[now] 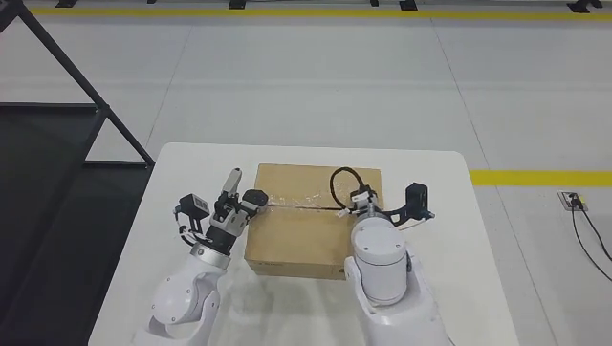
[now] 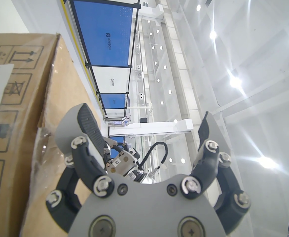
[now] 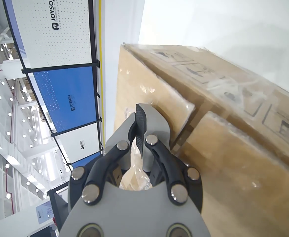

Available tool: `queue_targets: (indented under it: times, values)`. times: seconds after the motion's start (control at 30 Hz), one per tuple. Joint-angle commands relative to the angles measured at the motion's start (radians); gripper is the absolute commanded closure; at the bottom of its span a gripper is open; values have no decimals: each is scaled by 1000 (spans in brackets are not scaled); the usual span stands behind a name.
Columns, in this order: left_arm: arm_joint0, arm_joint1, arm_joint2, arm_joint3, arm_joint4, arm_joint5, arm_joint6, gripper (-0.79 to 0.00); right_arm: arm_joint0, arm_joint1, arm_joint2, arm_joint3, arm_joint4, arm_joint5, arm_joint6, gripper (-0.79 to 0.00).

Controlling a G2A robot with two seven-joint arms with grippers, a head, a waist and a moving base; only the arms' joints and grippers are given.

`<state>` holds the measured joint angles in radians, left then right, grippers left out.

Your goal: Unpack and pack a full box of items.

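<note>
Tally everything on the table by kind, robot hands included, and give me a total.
Cardboard box: 1
Clear tape strip: 1
Robot hands: 2 (left hand, right hand)
Total: 4

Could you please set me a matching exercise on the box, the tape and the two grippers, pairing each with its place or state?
Things:
1. cardboard box
2. left gripper
3. right gripper
4. clear tape

Places or states:
A. jaws shut, at one end of the box's top seam
B. jaws wide open, next to the box
C. closed, standing on the white table
D. runs along the box's top seam

Right pairs: 1-C, 2-B, 3-A, 4-D.
</note>
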<state>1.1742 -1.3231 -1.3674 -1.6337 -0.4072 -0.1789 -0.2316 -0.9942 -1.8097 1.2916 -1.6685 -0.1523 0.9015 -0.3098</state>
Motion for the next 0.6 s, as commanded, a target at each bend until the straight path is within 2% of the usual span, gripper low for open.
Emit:
queue_targets:
  times: [0.0, 0.13, 0.23, 0.37, 0.57]
  values:
    - [2, 0, -3, -2, 1, 0, 0, -785, -12, -1, 14, -29, 13, -25, -2, 0]
    - [6, 0, -13, -10, -1, -10, 6, -785, -40, -1, 10, -73, 32, -58, 18, 0]
    - [13, -1, -24, -22, -13, -48, 18, -785, -56, 3, -21, -78, 19, -39, 77, 0]
    - [29, -3, -44, -31, -32, -103, 44, -785, -59, 10, -59, -46, -8, -15, 169, 0]
    - [54, -7, -78, -30, -65, -194, 96, -785, -54, 12, -104, 5, -29, -42, 206, 0]
